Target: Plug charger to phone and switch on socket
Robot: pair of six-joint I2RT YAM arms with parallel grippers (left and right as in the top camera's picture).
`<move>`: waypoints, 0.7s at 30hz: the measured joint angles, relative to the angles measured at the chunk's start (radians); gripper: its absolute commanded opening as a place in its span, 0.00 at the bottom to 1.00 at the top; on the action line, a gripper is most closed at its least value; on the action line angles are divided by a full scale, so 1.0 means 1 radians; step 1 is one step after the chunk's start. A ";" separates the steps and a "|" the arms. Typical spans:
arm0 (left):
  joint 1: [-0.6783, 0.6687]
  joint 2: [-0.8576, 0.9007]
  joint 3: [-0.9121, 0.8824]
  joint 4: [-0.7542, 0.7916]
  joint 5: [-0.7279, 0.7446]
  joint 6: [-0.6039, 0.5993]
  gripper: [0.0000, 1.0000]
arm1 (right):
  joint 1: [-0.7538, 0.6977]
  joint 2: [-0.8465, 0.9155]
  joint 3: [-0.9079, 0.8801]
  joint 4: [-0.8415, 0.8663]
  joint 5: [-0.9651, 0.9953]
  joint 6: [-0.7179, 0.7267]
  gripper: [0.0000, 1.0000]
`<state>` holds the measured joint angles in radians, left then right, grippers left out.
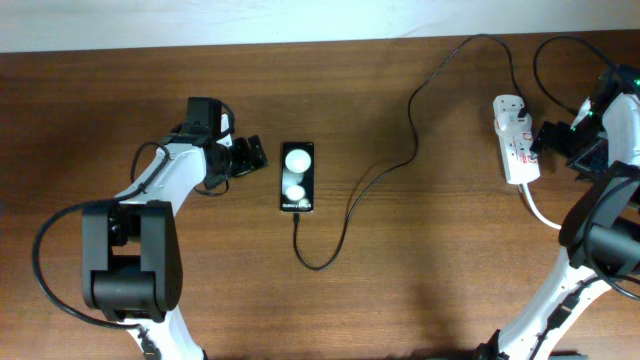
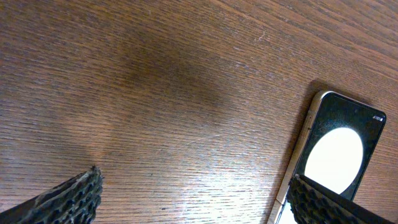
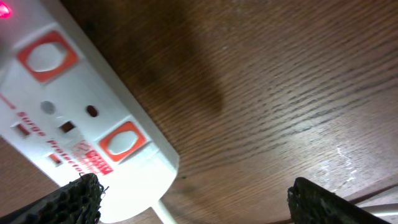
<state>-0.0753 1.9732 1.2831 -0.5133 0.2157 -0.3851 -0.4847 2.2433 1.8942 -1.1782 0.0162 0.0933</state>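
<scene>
The black phone [image 1: 297, 177] lies screen up at mid-table, with two white circles on the glass. The charger [image 1: 412, 110] is a thin black cable that meets the phone's near end, loops, and runs back and right to the far end of the white socket [image 1: 517, 140]. My left gripper [image 1: 254, 157] stands open just left of the phone; in the left wrist view the phone [image 2: 339, 152] lies beside the right finger [image 2: 323, 205]. My right gripper [image 1: 548, 138] is open just right of the socket. The socket [image 3: 81, 106] shows red-orange switches [image 3: 122, 141] and a red glow [image 3: 5, 9].
A thick white cord [image 1: 540, 212] leaves the socket's near end toward the right arm's base. A second black cable [image 1: 555, 60] curves at the back right. The table's far edge runs along the top of the overhead view.
</scene>
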 measured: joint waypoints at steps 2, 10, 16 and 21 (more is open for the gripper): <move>0.000 0.000 0.000 0.000 0.000 0.000 0.99 | 0.001 0.000 0.000 0.002 0.005 0.000 0.99; 0.000 0.000 0.000 0.000 0.000 0.000 0.99 | 0.002 0.000 0.000 0.003 -0.069 -0.054 0.99; 0.000 0.000 0.000 0.000 0.000 0.000 0.99 | 0.002 0.000 0.000 0.004 -0.098 -0.080 0.99; 0.000 0.000 0.000 0.000 0.000 0.000 0.99 | 0.002 0.000 0.000 0.004 -0.098 -0.087 0.99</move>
<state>-0.0753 1.9732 1.2831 -0.5133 0.2157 -0.3851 -0.4828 2.2433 1.8942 -1.1740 -0.0814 0.0059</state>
